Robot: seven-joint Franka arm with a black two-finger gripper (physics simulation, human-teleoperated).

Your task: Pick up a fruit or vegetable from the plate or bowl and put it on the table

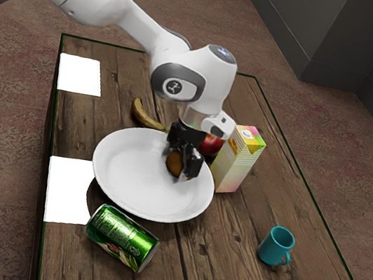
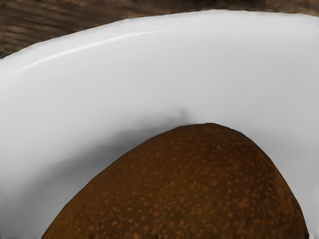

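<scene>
Where the exterior view shows the brown fruit, it is at the white plate's inner far side, towards the exterior view's right, its long axis partly hidden by the claw. The teal mug stands upright on the table, near, at the exterior view's right; what it holds, I can't tell. The carton is upright just beside the plate, and the green can lies on its side at the near edge. The claw reaches down around the fruit; whether it's clamped or apart, I can't tell. Seen from the wrist, the speckled fruit's rounded, narrowing end points towards the plate's rim.
</scene>
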